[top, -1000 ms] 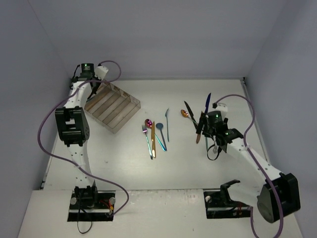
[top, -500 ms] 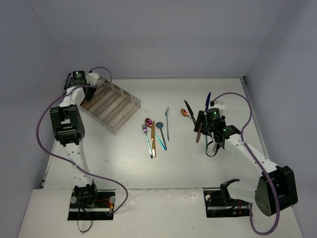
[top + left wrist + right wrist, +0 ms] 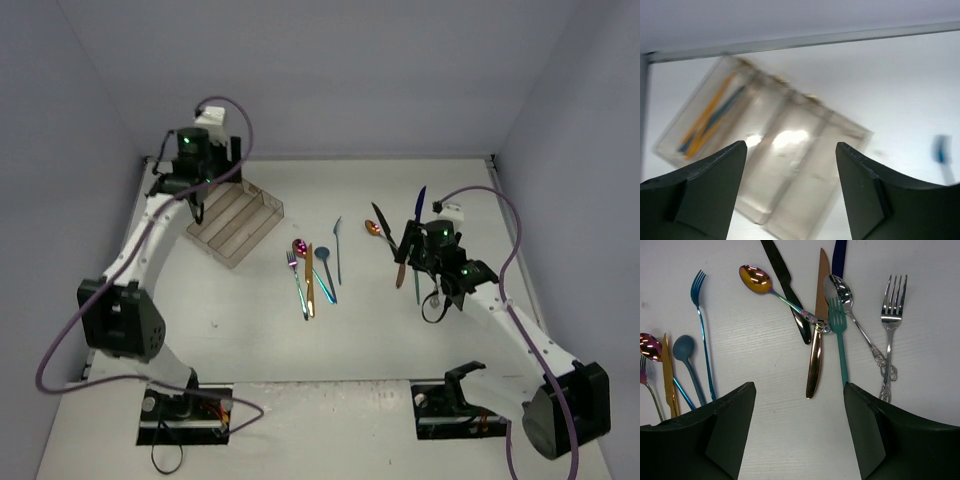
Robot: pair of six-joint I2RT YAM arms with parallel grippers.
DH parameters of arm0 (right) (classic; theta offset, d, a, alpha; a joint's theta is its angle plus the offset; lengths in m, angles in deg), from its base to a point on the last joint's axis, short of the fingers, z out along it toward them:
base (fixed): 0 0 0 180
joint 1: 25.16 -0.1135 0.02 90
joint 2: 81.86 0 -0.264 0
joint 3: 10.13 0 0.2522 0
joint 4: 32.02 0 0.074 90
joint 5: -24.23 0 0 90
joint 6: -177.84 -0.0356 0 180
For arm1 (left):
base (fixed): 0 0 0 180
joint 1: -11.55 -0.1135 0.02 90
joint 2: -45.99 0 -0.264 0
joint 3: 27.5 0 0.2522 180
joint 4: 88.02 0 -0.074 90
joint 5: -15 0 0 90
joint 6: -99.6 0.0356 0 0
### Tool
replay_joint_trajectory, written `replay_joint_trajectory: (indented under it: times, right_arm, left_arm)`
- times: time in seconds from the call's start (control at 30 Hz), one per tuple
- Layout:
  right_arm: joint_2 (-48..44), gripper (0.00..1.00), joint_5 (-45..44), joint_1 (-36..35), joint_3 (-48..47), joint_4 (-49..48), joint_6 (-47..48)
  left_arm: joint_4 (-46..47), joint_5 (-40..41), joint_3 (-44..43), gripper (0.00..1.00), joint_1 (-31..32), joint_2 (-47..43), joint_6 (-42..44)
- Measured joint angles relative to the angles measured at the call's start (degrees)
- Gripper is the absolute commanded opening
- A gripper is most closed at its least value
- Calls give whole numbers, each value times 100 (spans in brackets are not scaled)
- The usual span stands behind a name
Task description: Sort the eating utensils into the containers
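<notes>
The clear divided tray stands at the back left. In the left wrist view it is blurred, with thin gold and blue utensils lying in its far-left compartment. My left gripper hangs open and empty above it, over the tray's far end. My right gripper is open and empty just above the handle end of a copper knife. Around that knife lie a black knife, an iridescent spoon, a teal fork, a silver spoon and a silver fork.
A second group lies mid-table: blue fork, blue spoon, gold knife and pink spoon. A dark blue knife points toward the back wall. The right arm's cable loops beside the right group.
The left gripper has gone from shut to open, and the left arm swung from the tray's far-left corner rightward over the tray. The right arm barely shifted.
</notes>
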State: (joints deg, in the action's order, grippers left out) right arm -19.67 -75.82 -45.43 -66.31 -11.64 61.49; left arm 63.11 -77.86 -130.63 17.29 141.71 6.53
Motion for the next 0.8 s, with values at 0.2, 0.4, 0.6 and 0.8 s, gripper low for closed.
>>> replay_joint_trajectory:
  times: [0.2, 0.4, 0.6, 0.8]
  right_arm:
    - [-494, 68, 6, 0, 201, -1, -14]
    - [-954, 68, 25, 0, 510, 7, -70]
    - [-1327, 68, 118, 0, 769, 19, -170]
    - [-1517, 68, 228, 0, 815, 23, -231]
  left_arm:
    - [-119, 612, 1153, 71, 1816, -1250, -1312]
    - [-483, 1168, 2154, 72, 2694, -1294, -2336]
    - [-545, 1295, 2381, 68, 3133, -615, -2928]
    - [-485, 1347, 2383, 60, 3142, 47, -3156]
